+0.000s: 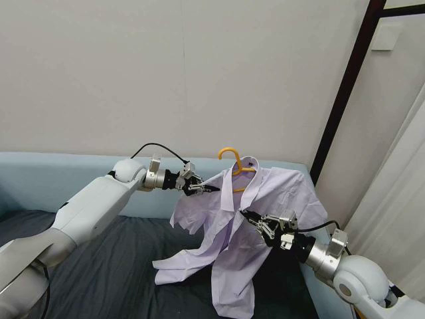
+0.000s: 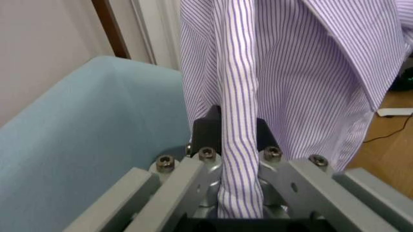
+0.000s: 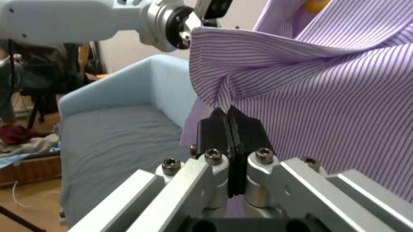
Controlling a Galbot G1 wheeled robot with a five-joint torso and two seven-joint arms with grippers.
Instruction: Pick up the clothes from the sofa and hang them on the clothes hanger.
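Observation:
A lilac striped shirt (image 1: pixel 229 232) hangs on a yellow hanger (image 1: pixel 234 166) above the sofa, its lower hem resting on the dark seat. My left gripper (image 1: pixel 206 189) is shut on the shirt's left shoulder edge; in the left wrist view a folded band of shirt (image 2: pixel 240 145) runs between the black pads (image 2: pixel 208 130). My right gripper (image 1: pixel 247 217) is shut on the shirt's front edge below the collar; the right wrist view has its black pads (image 3: pixel 229 133) pressed together on a pinch of the shirt (image 3: pixel 310 92). The hanger's yellow top (image 3: pixel 316 5) peeks above the collar.
The sofa has a light blue back (image 1: pixel 46 179) and a dark grey seat (image 1: pixel 99 272). A plain wall rises behind, with a dark door frame (image 1: pixel 342 100) to the right. In the right wrist view the left arm (image 3: pixel 84 21) reaches across and a basket of clothes (image 3: pixel 19 145) sits on the floor.

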